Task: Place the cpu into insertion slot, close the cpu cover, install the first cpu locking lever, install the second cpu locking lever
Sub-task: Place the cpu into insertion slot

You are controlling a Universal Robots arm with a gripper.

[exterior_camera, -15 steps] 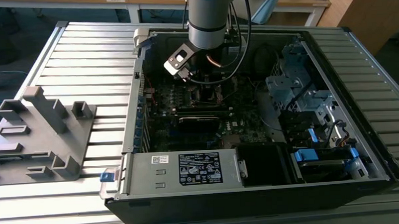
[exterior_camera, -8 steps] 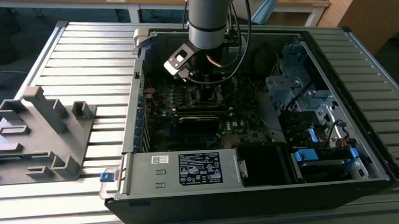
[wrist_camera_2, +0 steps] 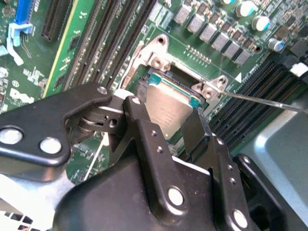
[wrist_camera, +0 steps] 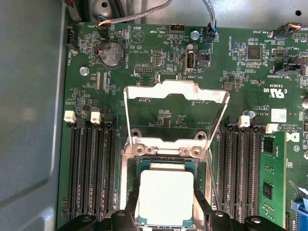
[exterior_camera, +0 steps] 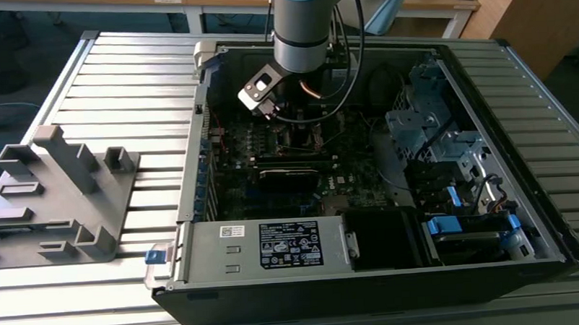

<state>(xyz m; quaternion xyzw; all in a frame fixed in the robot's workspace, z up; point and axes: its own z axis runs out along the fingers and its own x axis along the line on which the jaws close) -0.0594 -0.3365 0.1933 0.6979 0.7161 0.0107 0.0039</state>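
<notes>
Gripper of mine is shut tight on the cpu. My two black fingers press on two facing sides of it, and both wrist views show this. I hold the cpu right over the slot. Its grey top faces up. I cannot tell if it sits all the way down or hangs just above.

The cover is open. It stands up at the far edge of the slot, and the green board shows through its hole. Long black slots run along both sides of the slot. A thin metal rod sticks out near one corner.

In the exterior view my arm reaches down into the open case on a grey table.
</notes>
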